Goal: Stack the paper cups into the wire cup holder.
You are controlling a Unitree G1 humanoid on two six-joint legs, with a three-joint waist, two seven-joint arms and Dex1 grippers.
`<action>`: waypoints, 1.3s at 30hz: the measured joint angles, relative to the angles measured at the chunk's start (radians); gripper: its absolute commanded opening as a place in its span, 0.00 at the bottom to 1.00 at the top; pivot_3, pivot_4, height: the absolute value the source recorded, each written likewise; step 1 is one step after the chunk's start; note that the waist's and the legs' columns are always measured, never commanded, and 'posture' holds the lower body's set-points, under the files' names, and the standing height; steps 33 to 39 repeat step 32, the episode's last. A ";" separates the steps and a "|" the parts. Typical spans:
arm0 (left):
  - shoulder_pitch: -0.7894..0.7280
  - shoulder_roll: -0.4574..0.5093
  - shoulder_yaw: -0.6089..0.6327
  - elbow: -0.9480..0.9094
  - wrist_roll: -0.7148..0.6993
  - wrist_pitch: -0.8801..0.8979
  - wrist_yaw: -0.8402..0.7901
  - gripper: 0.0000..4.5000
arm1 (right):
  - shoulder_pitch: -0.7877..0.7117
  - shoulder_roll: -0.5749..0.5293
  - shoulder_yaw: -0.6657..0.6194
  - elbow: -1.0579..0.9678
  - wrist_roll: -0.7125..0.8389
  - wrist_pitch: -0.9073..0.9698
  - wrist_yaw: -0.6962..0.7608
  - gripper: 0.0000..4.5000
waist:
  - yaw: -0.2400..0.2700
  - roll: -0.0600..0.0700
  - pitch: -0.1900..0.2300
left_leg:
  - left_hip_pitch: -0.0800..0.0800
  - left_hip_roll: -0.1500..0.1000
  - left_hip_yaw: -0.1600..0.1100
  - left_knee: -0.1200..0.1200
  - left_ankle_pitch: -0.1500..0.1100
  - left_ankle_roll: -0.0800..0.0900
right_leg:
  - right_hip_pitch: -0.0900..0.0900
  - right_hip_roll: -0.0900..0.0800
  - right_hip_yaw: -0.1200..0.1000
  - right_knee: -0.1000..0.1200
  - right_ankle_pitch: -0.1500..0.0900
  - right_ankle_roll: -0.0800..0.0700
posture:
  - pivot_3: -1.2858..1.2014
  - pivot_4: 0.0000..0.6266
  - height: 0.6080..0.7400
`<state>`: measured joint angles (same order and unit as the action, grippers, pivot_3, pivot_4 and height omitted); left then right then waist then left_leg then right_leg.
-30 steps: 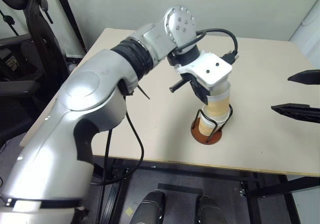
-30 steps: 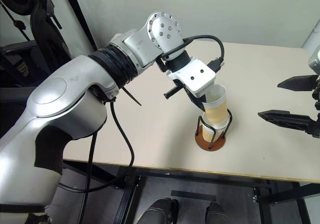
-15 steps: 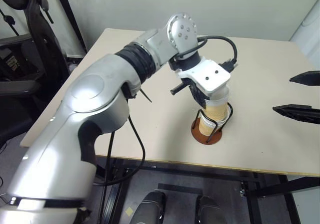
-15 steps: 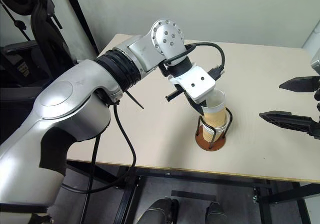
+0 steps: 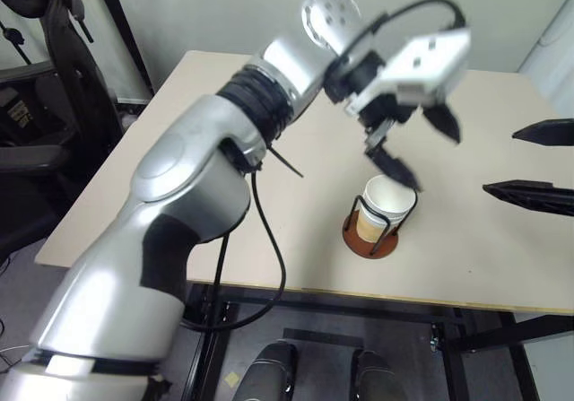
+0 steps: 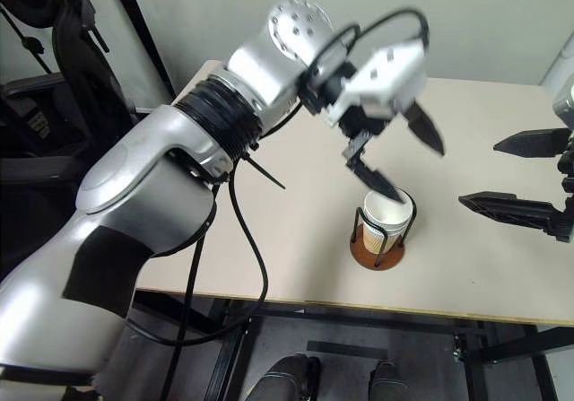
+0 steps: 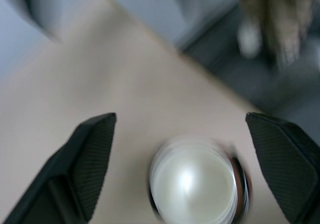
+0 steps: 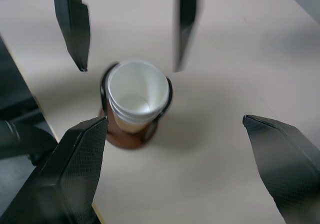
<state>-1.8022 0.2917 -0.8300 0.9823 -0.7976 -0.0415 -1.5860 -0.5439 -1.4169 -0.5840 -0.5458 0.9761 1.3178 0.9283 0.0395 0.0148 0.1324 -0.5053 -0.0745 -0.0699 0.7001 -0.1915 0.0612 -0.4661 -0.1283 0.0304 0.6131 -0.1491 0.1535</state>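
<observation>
1. The left gripper (image 5: pixel 421 154), two black tapered fingers standing spread and empty, is hovering just above the cups.
2. The right gripper (image 5: pixel 538 163), two black textured fingers likewise spread and empty, is waiting well apart at the table's right side.
3. The tan tapered paper cups (image 5: pixel 387 205), nested with white rolled rims, are sitting upright in one holder; their count cannot be told.
4. The thin black wire cup holder (image 5: pixel 369 238), on a round reddish-brown disc base, is standing on the smooth beige table (image 5: pixel 224 150).
</observation>
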 measured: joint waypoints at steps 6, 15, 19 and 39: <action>0.164 0.228 0.295 -0.037 0.025 0.278 0.002 0.99 | -0.074 0.138 0.209 0.088 -0.003 -0.106 -0.051 1.00 | -0.020 0.007 -0.003 | 0.007 0.001 0.001 -0.002 0.004 0.000 | 0.004 0.003 0.001 0.001 0.004 0.004 | 0.52 0.24 1.00; 0.654 0.597 0.661 -0.295 0.113 0.554 0.232 0.99 | -0.080 0.230 0.418 0.328 -0.164 -0.260 -0.016 1.00 | -0.023 0.007 -0.003 | 0.008 0.001 -0.002 -0.004 0.014 -0.010 | 0.005 0.006 0.000 -0.003 0.009 -0.019 | 0.52 0.24 1.00; 0.897 0.671 0.838 -0.444 0.126 0.600 0.398 0.99 | -0.087 0.245 0.495 0.474 -0.284 -0.355 0.004 1.00 | -0.014 0.007 -0.003 | 0.010 0.001 -0.006 -0.005 0.016 -0.013 | 0.008 0.010 -0.001 -0.003 0.010 -0.026 | 0.52 0.24 1.00; 1.337 0.765 1.294 -0.676 0.145 0.680 0.694 0.99 | -0.268 0.415 0.662 0.673 -0.472 -0.456 0.110 1.00 | -0.030 0.003 -0.003 | 0.039 0.005 -0.008 -0.073 0.045 -0.037 | 0.007 0.009 0.002 -0.001 0.011 -0.046 | 0.52 0.24 1.00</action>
